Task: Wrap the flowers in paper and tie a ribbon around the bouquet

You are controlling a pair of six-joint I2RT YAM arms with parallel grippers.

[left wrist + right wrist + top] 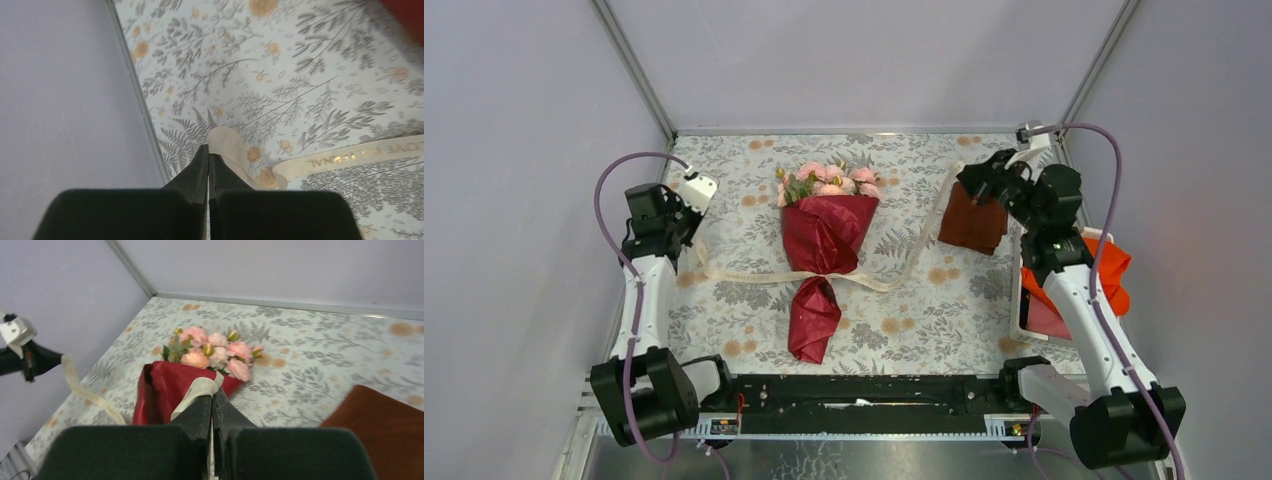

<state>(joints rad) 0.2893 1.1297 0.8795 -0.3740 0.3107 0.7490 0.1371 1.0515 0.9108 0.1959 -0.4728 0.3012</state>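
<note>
While the bouquet (824,235) lies mid-table (724,330) with open room either side, my left gripper (692,190), lifted beside the left wall (524,200), and right gripper (969,178), far right, each pinch a ribbon (345,159) end.

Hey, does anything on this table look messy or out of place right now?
Mostly tidy. The ribbon lies slack across the narrow waist of the bouquet, no bow showing, one end pinched in the left gripper, the other in the right gripper. At the right edge an orange cloth spills over its white tray.
</note>
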